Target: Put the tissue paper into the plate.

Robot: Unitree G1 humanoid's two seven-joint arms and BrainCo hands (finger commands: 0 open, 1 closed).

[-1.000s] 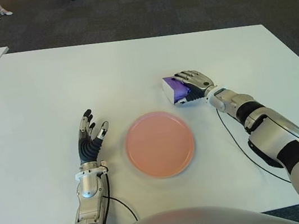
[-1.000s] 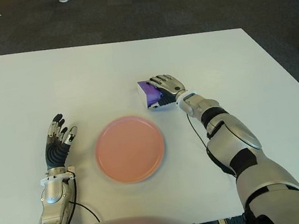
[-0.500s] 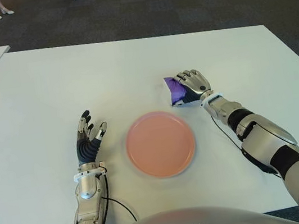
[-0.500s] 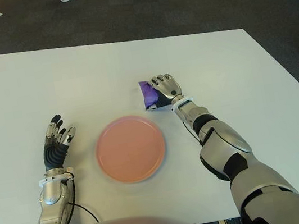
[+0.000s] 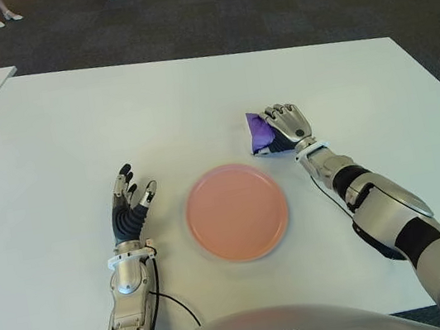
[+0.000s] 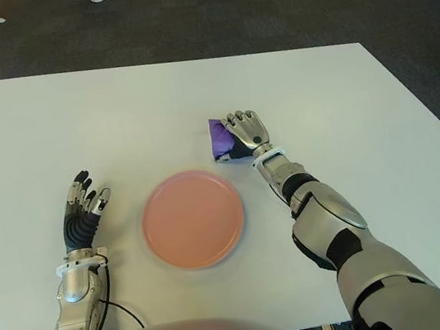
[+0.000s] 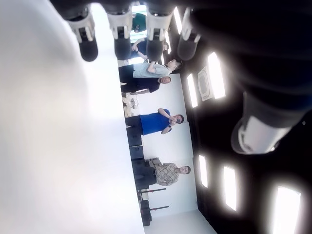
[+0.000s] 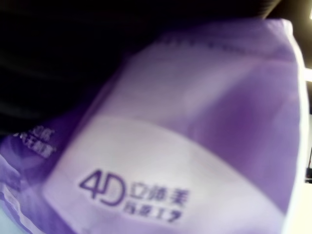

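- The robot's left hand [image 5: 130, 204] lay idle on the white counter [image 5: 51, 158], just left of the plate, its fingers [image 7: 87, 46] stretched out loosely and holding nothing.
- The pink plate [image 5: 236, 211] sat bare at the centre of the counter, nothing in it yet.
- Beyond the plate's far right edge, the purple tissue paper [image 5: 259, 131] pack stood close to the rim but apart from it, tipped up on the counter rather than lying flat.
- The right hand [image 5: 287, 125] covered the pack from its right side, fingers [image 6: 239, 117] curled over the top and closed on it; the right wrist view was filled by the purple wrapper [image 8: 185, 146].
- The pack looked light and soft, its wrapper probably slippery and easily crushed, so a broad, gentle hold across its short sides seemed wisest.
- Compared with a second earlier, the pack had swung from lying low to a more upright tilt, and the right forearm had drawn in closer to the body; the left hand and plate had not shifted.
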